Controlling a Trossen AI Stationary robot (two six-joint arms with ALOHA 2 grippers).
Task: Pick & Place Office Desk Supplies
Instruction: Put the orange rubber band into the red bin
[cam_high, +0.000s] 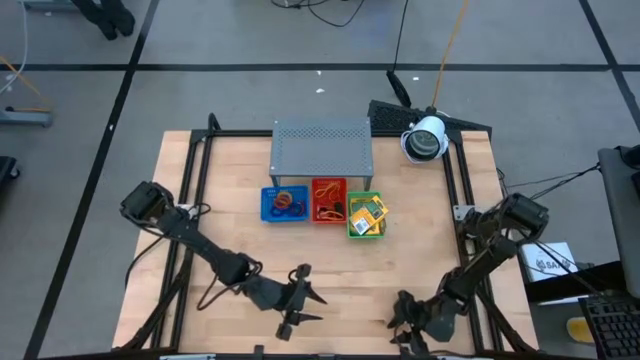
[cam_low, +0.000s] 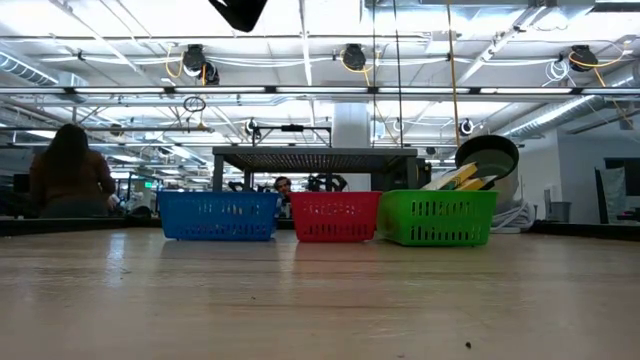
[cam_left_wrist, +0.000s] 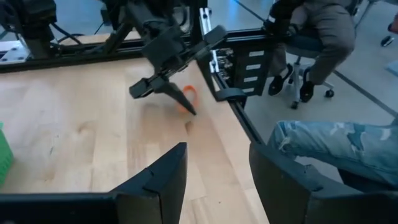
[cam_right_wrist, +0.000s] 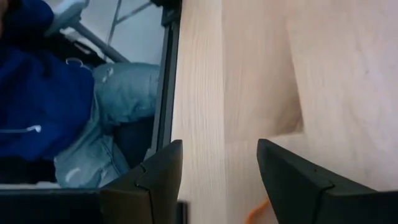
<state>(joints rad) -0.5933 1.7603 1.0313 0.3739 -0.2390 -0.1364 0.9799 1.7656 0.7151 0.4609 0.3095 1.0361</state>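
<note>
Finding no readable writing: only making out dark print on a white label (cam_high: 545, 263) off the four o'clock side of the table (cam_high: 420, 250), too small to read.

Spotting an orange ring (cam_left_wrist: 188, 94) lying on bare wood near the six o'clock edge, toward five o'clock, just beside one fingertip of the right gripper (cam_left_wrist: 163, 102); not managing to tell whether touching. Catching only an orange sliver of it in the right wrist view, cut off at the frame edge.

Reaching in from four o'clock with the right arm, hanging low over the wood, fingers partly open, gripping nothing. Stretching in from eight o'clock with the left arm, setting the left gripper (cam_high: 316, 306) at six o'clock, fingers parted and empty, pointing toward three o'clock.

Lining up at the centre: blue tray (cam_high: 268, 203) carrying small rings (cam_high: 285, 200), red tray (cam_high: 328, 183) carrying rubber bands (cam_high: 327, 208), green tray (cam_high: 352, 228) carrying yellow-and-green packets (cam_high: 367, 212). Standing at twelve o'clock behind them: grey perforated shelf (cam_high: 322, 146).

Glimpsing a person's jeans (cam_left_wrist: 336, 143) beyond the table edge, mostly cropped.
</note>
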